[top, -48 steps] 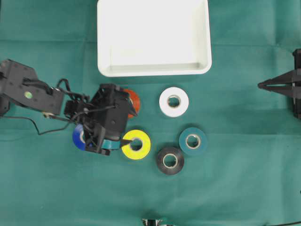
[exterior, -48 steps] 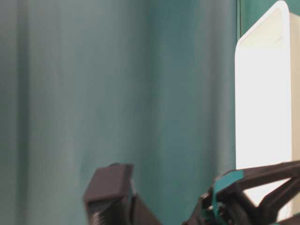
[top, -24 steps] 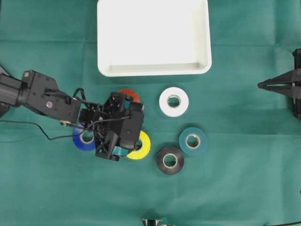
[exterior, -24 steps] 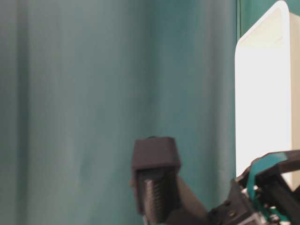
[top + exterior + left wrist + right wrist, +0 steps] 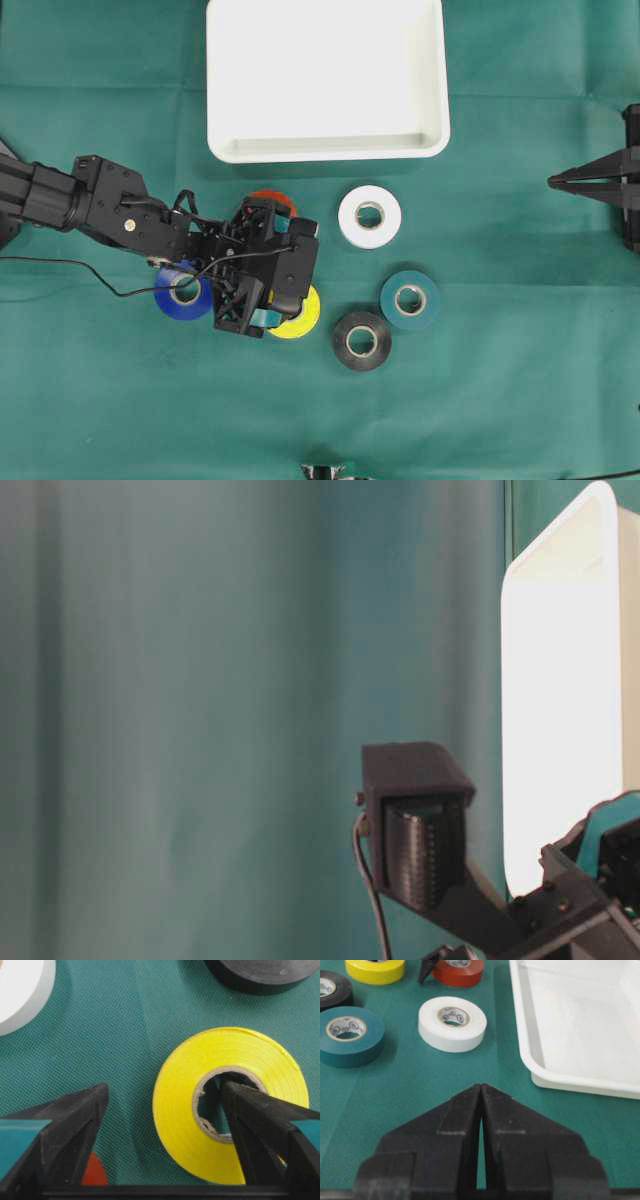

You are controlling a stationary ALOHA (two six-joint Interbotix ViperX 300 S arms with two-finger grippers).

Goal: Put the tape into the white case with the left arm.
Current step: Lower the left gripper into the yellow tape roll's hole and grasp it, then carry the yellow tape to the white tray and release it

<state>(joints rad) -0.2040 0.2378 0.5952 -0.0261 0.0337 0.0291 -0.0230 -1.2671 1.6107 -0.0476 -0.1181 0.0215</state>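
Green cloth (image 5: 100,400) covers the whole worktop, and everything rests on it. White and largest of the loose things, the white case (image 5: 327,150) sits against the middle of the far edge, its floor bare; in the right wrist view its rim (image 5: 560,1077) fills the upper right.

Next in size is the left arm (image 5: 110,205), reaching in from the left edge toward the middle of the worktop. Its gripper (image 5: 165,1110) points down over the yellow tape roll (image 5: 300,318), which lies flat near the centre, a little toward the near edge. The fingers stand wide apart. In the left wrist view one finger (image 5: 250,1110) has its tip inside the cardboard core of the yellow tape roll (image 5: 185,1110), and the other finger (image 5: 75,1115) stands outside the roll on the cloth, so one side of the ring lies between them. Neither finger visibly presses on the roll.

The right gripper (image 5: 480,1105) waits at the right edge, well apart from the rolls, its fingers together.

Five other rolls lie flat around the middle. The white roll (image 5: 370,216) is just in front of the case, the teal roll (image 5: 410,300) is toward the right, the black roll (image 5: 361,341) is nearest the near edge, the blue roll (image 5: 182,292) lies partly under the left arm, and the red roll (image 5: 268,198) peeks out beside the wrist.
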